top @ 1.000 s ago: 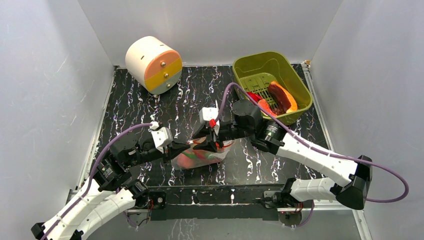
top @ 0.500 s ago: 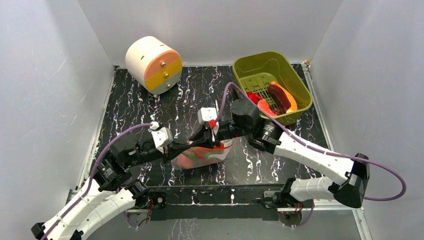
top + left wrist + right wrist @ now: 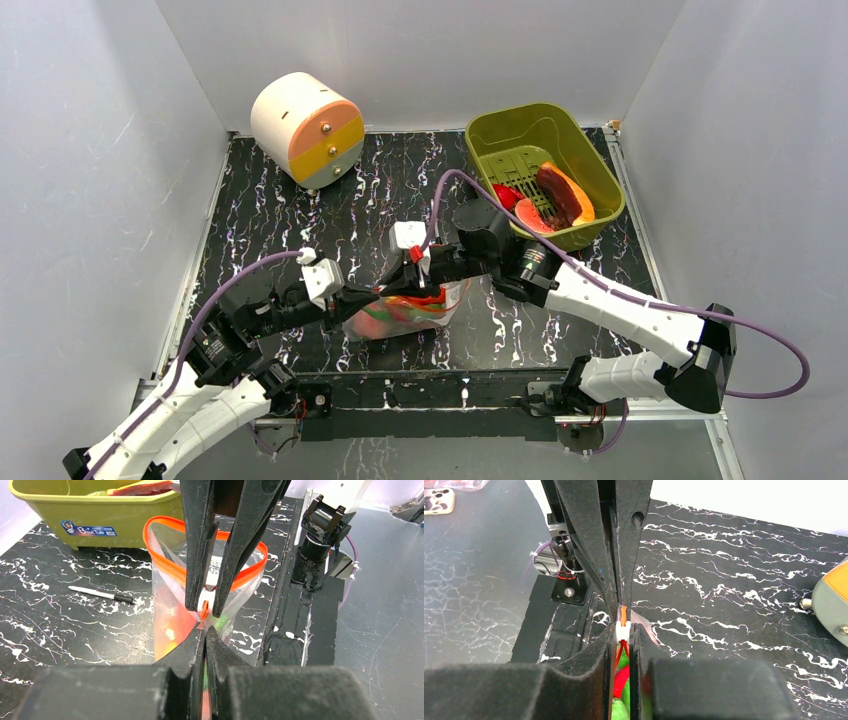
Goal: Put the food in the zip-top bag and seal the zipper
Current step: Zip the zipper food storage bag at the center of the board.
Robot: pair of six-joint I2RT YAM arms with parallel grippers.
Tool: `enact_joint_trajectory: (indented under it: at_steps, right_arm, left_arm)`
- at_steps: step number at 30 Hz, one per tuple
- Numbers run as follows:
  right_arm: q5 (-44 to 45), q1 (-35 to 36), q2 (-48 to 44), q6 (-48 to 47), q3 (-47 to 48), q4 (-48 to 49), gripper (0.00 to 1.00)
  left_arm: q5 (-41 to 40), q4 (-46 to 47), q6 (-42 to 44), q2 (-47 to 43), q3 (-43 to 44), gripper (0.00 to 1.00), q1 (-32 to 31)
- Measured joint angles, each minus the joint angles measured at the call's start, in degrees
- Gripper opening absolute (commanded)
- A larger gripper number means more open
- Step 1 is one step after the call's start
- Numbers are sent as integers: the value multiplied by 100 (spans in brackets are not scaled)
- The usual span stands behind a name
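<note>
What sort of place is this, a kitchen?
Probably a robot test booth in a lab, not a kitchen: plain white panels box in a marbled table, and the food in the green tub looks like toys.

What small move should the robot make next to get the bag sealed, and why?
Probably the right gripper should draw the white slider along the zipper, away from the left gripper. It is shut on the slider, the left gripper pinches the edge of the zip-top bag just beside it as an anchor, and the orange mouth gapes open beyond.
</note>
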Motion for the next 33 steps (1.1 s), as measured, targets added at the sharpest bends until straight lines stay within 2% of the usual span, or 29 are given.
enact_joint_trajectory:
  at_steps: [16,19,24,30,33]
  right_arm:
    - [372,7,-101,-258,48,-511,0]
    - [365,-33,-131,-291,48,-584,0]
    - [286,-149,-140,-168,48,-575,0]
    - [138,-164,-120,-15,48,-494,0]
    - [63,-164,-114,28,48,-487,0]
  left_arm:
    - [-157,-35,-7,-195,-68,0,0]
    - [-155,-15,-11,-116,-52,20,0]
    - [-39,22,-101,155,138,28,0]
    - [92,92,-166,380,219,28,0]
    - [92,96,-188,389,219,18,0]
